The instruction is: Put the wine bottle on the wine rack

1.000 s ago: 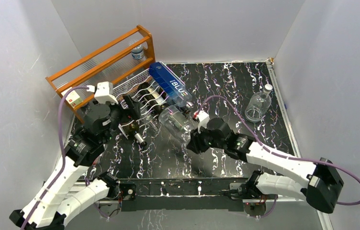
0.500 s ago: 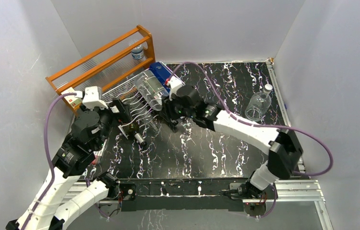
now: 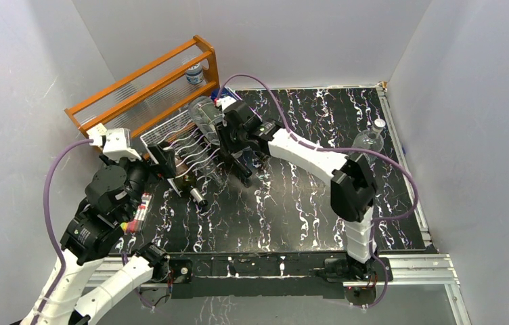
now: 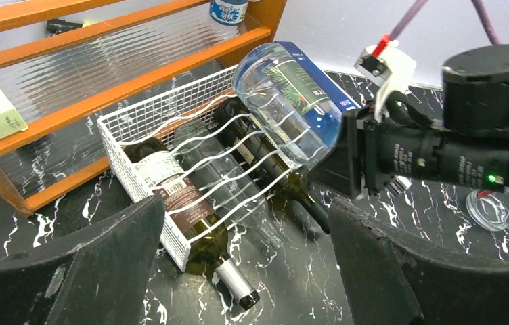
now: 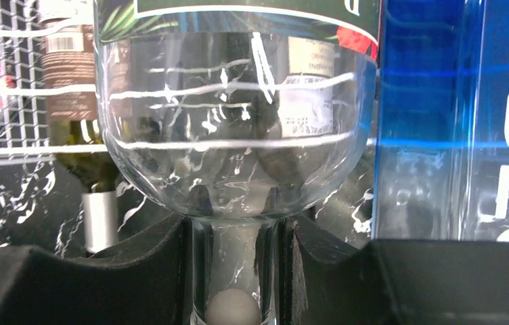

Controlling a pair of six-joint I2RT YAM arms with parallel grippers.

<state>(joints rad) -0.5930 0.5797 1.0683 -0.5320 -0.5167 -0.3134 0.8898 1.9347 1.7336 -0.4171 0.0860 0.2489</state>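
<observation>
The left gripper (image 4: 245,271) is seen wide open, with nothing held, just before the wine rack (image 4: 124,139), in which dark bottles (image 4: 170,186) are laid. Further back, the wine bottle (image 4: 285,95) is gripped at its neck by the closed right gripper (image 5: 235,271). It is held tilted over the rack's wavy wires, beside a blue box (image 5: 455,122). Behind them an orange shelf (image 4: 269,13) is placed.

Clear, green-labelled wine bottle (image 4: 285,101), white wire wine rack (image 4: 191,91), orange wooden shelf (image 4: 137,74), black bench (image 3: 306,203) veined with white marbling.
</observation>
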